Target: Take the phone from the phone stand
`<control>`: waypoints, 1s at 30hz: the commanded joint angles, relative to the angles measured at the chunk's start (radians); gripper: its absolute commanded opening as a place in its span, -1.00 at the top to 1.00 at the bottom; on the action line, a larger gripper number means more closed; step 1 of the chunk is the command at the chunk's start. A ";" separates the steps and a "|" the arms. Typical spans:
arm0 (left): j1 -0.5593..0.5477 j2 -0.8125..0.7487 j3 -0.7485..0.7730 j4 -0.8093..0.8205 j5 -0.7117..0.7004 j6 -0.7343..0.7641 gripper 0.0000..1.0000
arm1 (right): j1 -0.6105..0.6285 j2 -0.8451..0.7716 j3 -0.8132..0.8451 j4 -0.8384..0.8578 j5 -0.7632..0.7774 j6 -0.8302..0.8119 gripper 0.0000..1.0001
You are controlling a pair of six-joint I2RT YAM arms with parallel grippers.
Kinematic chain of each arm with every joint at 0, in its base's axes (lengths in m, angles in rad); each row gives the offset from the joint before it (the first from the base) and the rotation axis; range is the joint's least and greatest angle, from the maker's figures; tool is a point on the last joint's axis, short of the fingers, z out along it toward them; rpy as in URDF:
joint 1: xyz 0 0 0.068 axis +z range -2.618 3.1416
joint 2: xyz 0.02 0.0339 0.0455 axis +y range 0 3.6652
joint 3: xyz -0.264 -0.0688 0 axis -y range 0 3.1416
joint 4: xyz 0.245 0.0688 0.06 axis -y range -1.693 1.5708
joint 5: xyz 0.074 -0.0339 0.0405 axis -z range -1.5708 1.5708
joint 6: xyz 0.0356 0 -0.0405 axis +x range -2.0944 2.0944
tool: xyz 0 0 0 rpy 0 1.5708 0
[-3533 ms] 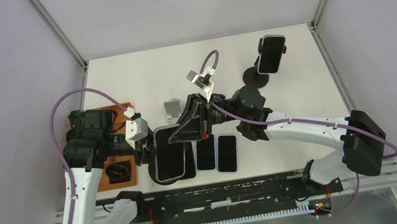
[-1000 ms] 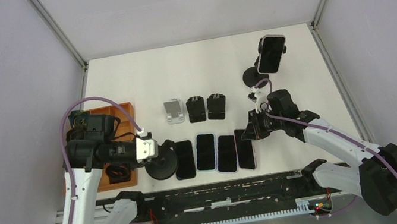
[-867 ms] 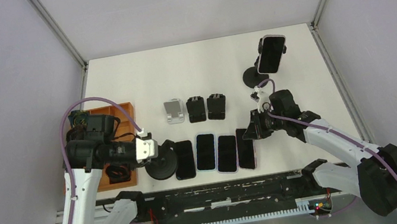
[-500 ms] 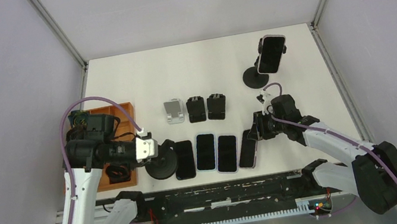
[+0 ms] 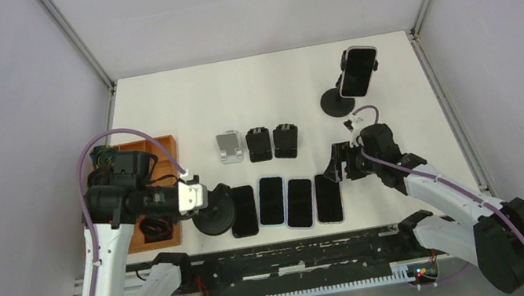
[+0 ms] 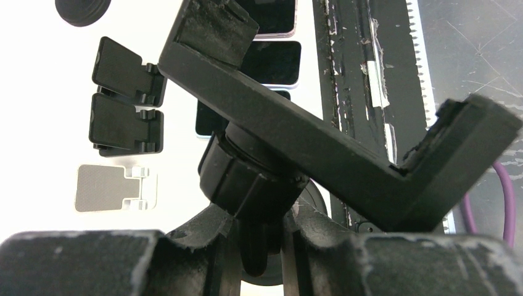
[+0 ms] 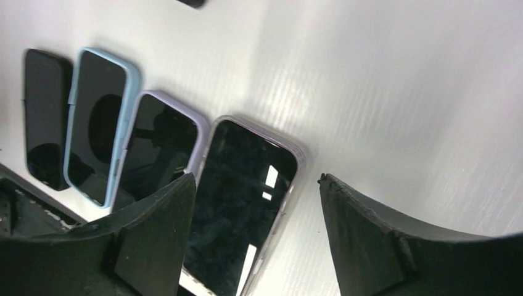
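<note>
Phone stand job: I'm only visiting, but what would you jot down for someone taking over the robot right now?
Left gripper: shut on the empty phone stand.
Right gripper: open, over the phone lying flat on the table.
Done: that phone is off its stand.
Left: perhaps put the stand down; a second phone sits in the far stand.

The white table (image 5: 265, 88) carries 3 small folding holders in 1 row: a silver holder (image 5: 227, 146) at the left, then 2 black holders (image 5: 258, 144) side by side. Nearer the arm bases, 3 handsets lie flat, side by side: a black handset (image 5: 243, 210), a blue-cased handset (image 5: 271, 200) and a lilac-cased handset (image 5: 300, 202). An orange tray (image 5: 159, 143) sits at the table's left edge.
</note>
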 commanded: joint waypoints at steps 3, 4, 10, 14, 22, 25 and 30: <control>0.001 -0.011 0.028 0.063 0.092 -0.028 0.96 | 0.071 -0.136 0.134 0.064 -0.103 0.055 -0.71; 0.001 -0.010 0.028 0.067 0.095 -0.032 0.96 | 0.103 -0.144 0.165 0.078 -0.125 0.061 -0.71; 0.001 -0.002 0.032 0.071 0.104 -0.043 0.96 | 0.389 -0.097 0.387 0.217 -0.238 0.086 -0.71; 0.001 -0.008 0.024 0.071 0.091 -0.045 0.96 | 0.533 -0.026 0.497 0.319 -0.276 0.110 -0.71; 0.001 -0.013 0.023 0.053 0.069 -0.031 0.96 | 0.705 0.169 0.709 0.254 -0.333 0.013 -0.71; 0.001 -0.011 0.025 0.028 0.071 -0.011 0.96 | 0.727 0.213 0.743 0.238 -0.331 -0.012 -0.71; 0.001 -0.004 0.028 -0.002 0.082 0.014 0.96 | 0.734 0.277 0.776 0.246 -0.332 -0.021 -0.68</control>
